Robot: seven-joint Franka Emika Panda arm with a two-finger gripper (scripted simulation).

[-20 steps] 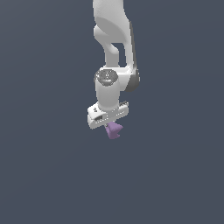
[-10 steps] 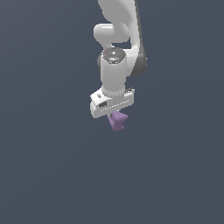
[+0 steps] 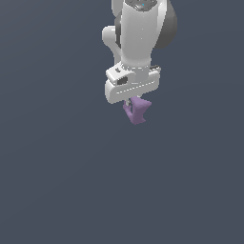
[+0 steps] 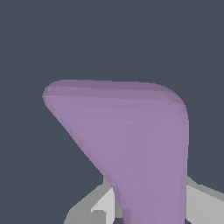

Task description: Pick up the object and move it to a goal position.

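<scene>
The object point(image 3: 137, 110) is a small lilac-purple curved piece hanging just under the white hand of my arm in the exterior view. My gripper point(image 3: 131, 106) is shut on the object, whose upper part is hidden between the fingers. In the wrist view the object point(image 4: 131, 140) fills most of the picture, wide at one end, with grey fingers point(image 4: 103, 205) showing on both sides of its narrow end. It is held off the ground.
Only a plain dark grey-blue ground point(image 3: 57, 181) shows around the arm. No goal marker or other object shows in either view.
The arm has risen in the exterior view and drifted to that view's right, carrying the object with it. The gripper stays shut on it.
</scene>
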